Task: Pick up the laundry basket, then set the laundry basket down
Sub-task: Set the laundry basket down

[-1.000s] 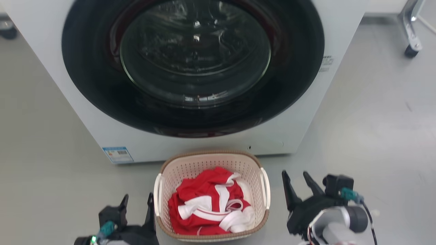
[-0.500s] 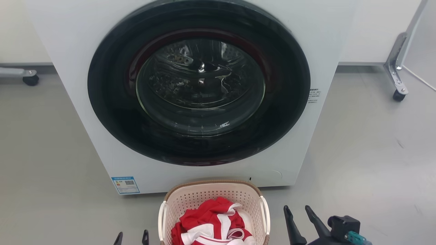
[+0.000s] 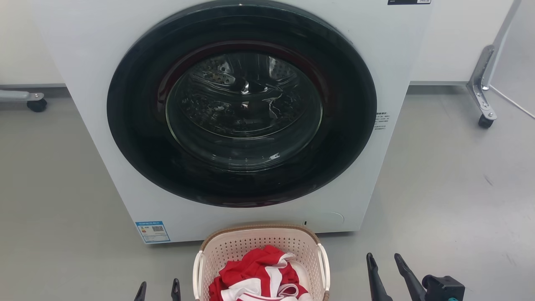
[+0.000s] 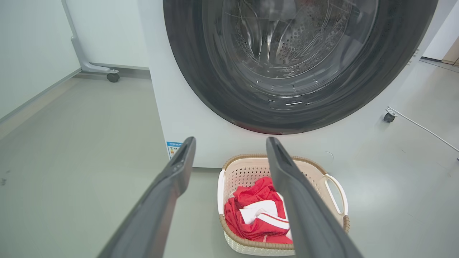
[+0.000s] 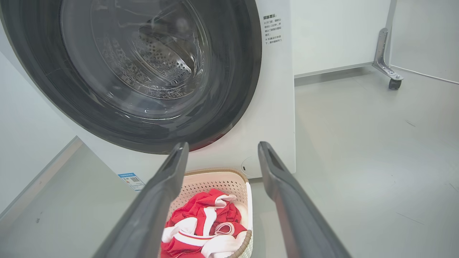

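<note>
The cream laundry basket [image 3: 246, 244] with a brown rim stands on the grey floor just in front of the washing machine [image 3: 87, 54]. Red and white cloth [image 3: 250, 271] fills it. My left gripper [image 3: 158, 287] is open, its fingertips rising at the bottom edge just left of the basket's white left handle [image 3: 196, 271]. My right gripper [image 3: 386, 263] is open a short way right of the right handle [image 3: 325, 267], apart from it. In the left wrist view the basket [image 4: 251, 168] lies below and ahead of my open left gripper [image 4: 229, 143]; in the right wrist view the basket [image 5: 215, 181] sits low between my open right gripper's [image 5: 221, 148] fingers.
The washing machine's round dark door [image 3: 242, 104] is shut and looms right behind the basket. A castered metal frame leg [image 3: 482, 104] stands at the back right and another caster [image 3: 35, 102] at the back left. Open grey floor lies on both sides.
The head camera has tilted up, so the basket and grippers sit lower in the picture. My right gripper has shifted a little to the right, away from the basket's handle.
</note>
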Tool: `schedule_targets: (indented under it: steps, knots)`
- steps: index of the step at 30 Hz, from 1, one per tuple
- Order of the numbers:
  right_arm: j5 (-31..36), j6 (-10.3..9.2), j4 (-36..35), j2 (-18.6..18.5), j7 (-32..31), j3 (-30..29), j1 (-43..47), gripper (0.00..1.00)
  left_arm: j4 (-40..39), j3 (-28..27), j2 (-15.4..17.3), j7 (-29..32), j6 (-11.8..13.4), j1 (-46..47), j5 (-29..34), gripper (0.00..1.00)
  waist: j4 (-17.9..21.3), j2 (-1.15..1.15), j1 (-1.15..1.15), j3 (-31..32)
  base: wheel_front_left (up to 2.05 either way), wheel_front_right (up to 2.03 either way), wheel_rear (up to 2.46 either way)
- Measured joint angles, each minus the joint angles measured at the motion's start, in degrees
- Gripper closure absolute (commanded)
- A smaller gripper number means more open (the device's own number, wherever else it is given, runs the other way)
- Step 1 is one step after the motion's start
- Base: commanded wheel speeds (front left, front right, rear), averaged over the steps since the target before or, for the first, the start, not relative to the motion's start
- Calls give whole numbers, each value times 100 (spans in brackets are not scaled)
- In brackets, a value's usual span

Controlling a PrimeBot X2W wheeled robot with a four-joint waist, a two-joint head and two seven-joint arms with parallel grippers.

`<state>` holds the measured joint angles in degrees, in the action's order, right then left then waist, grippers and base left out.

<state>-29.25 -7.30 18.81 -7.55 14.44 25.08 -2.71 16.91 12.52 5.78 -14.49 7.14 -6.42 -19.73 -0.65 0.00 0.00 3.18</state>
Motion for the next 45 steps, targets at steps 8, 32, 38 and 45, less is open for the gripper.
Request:
schedule_targets:
  steps: [8, 32, 38, 45]
  knots:
    - [350, -1, -288, 99, -1, -200, 142, 0, -294, -74, -42, 0, 0, -86, 181, 0, 12, 0, 0, -18, 0, 0, 0]
    - [811, -1, -711, 259, 0, -508, 347, 0, -620, -224, -93, 0, 0, -194, 334, 0, 25, 0, 0, -80, 0, 0, 0]
    - [865, -1, -764, 280, 0, -545, 360, 0, -648, -226, -96, 0, 0, -206, 337, 0, 23, 0, 0, -98, 0, 0, 0]
    - [880, -1, -808, 298, 0, -594, 377, 0, -681, -245, -100, 0, 0, -207, 337, 0, 21, 0, 0, -128, 0, 0, 0]
